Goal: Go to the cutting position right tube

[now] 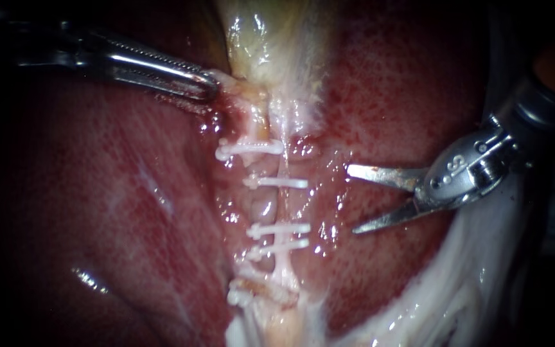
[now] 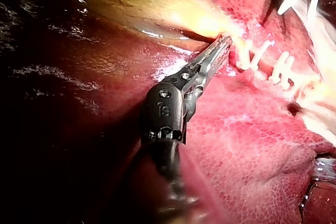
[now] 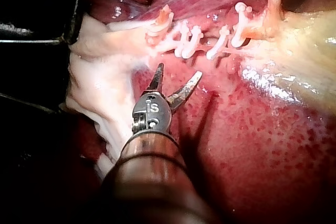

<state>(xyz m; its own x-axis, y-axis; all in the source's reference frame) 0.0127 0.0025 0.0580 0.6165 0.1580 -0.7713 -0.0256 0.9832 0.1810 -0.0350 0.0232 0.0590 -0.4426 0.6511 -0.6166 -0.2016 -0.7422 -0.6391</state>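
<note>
My left instrument (image 1: 208,82) comes in from the upper left, and its jaws are closed on the pale lower end of the gallbladder (image 1: 271,38). Below that grip two tubes run down across the liver (image 1: 97,193), crossed by several white clips (image 1: 277,183). The right tube (image 1: 284,209) is the thin white strand, just beside the thicker pinkish left tube (image 1: 261,207). My right instrument (image 1: 352,200) ends in two blades, spread wide with nothing between them. The blades point at the right tube, level with its bare stretch between the middle clips, and they are near it but not touching.
</note>
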